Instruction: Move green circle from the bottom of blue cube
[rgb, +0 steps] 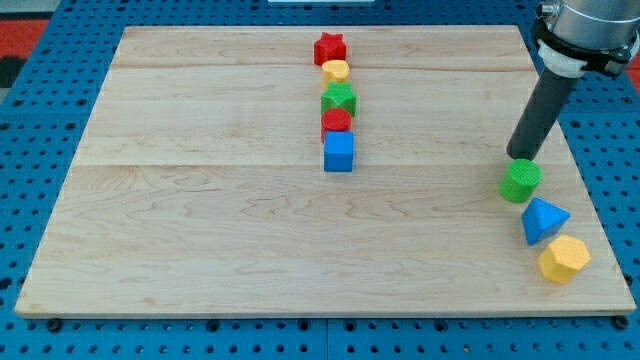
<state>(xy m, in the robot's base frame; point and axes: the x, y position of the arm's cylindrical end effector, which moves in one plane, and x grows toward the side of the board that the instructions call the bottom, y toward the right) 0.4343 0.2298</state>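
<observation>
So the green circle (520, 181) is sitting way over at the right of the frame, well apart from the blue cube (339, 152) in the middle column. My tip (521, 156) is hovering just above it, maybe touching. No fingers here, just a rod. Looks basically done to me; next it probably only needs backing off the desk (200, 230).

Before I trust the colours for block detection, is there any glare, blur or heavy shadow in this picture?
Camera view: even, soft light, no glare on the wooden board; blocks sharp, with only faint shadows. My tip is crisp, just above the green circle; the arm's upper part is cut off by the view's top right.
</observation>
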